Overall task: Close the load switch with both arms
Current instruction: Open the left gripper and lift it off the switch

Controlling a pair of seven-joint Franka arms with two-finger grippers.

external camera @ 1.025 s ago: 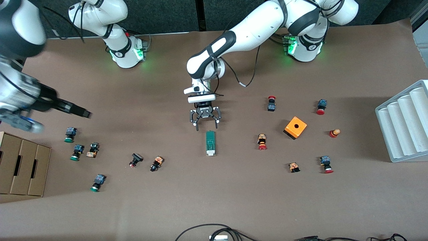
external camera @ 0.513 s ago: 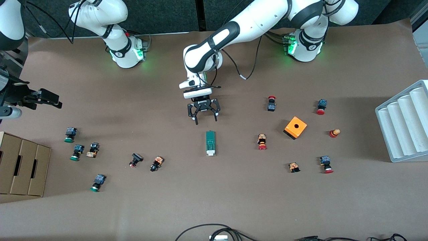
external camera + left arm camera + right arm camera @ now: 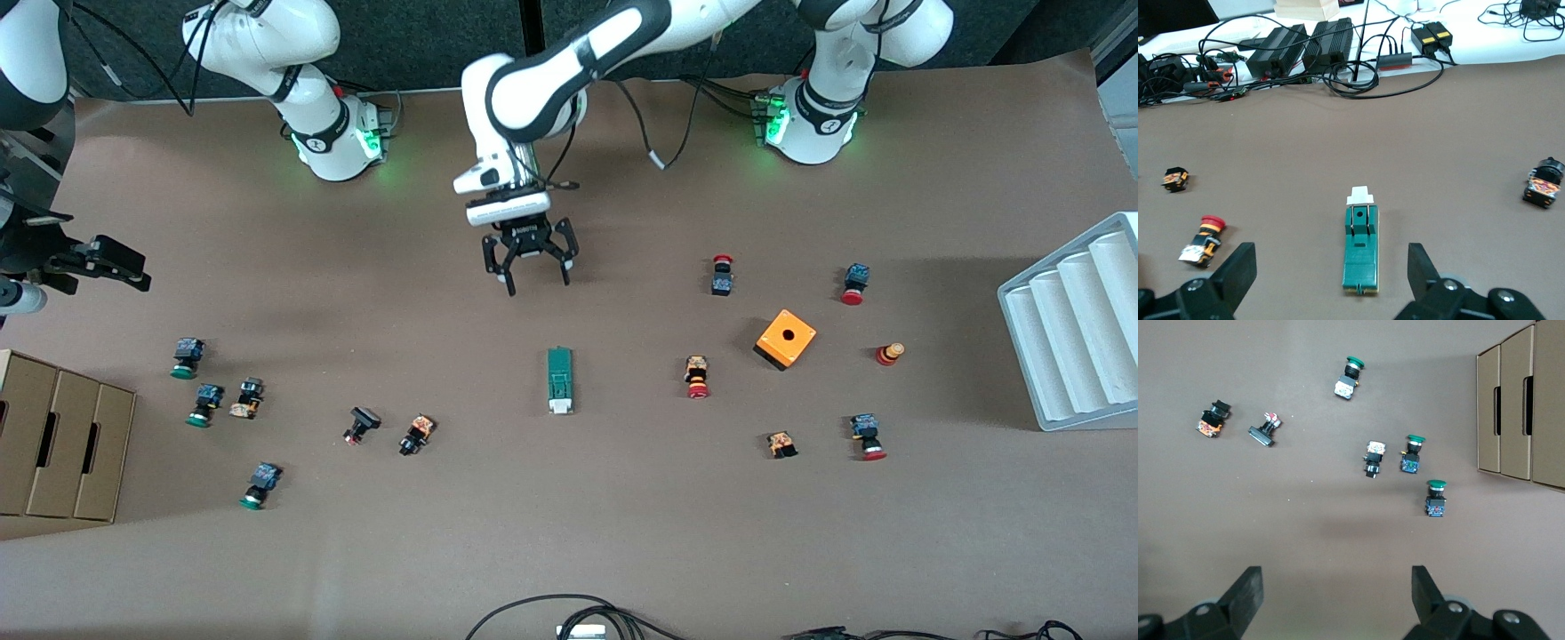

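Note:
The load switch (image 3: pixel 559 380) lies flat at the table's middle, a narrow dark-green block whose white end points toward the front camera. In the left wrist view the load switch (image 3: pixel 1361 250) sits a little ahead of the fingers, untouched. My left gripper (image 3: pixel 537 284) hangs open and empty over bare table between the switch and the arms' bases; the left gripper (image 3: pixel 1331 261) shows both fingers wide apart. My right gripper (image 3: pixel 133 268) hovers open and empty at the right arm's end of the table. Below the right gripper (image 3: pixel 1336 581) is bare table, with push buttons and cardboard boxes ahead of the fingers.
Small red-capped push buttons (image 3: pixel 698 377) and an orange cube (image 3: pixel 786 339) lie toward the left arm's end. Green-capped push buttons (image 3: pixel 204 404) lie toward the right arm's end, beside cardboard boxes (image 3: pixel 58 444). A grey ribbed tray (image 3: pixel 1076 324) stands at the table's edge. Cables (image 3: pixel 569 613) run along the near edge.
The left gripper has drawn back from just above the switch toward the arms' bases, staying open. The right arm swung out toward its table end and now holds nearly still.

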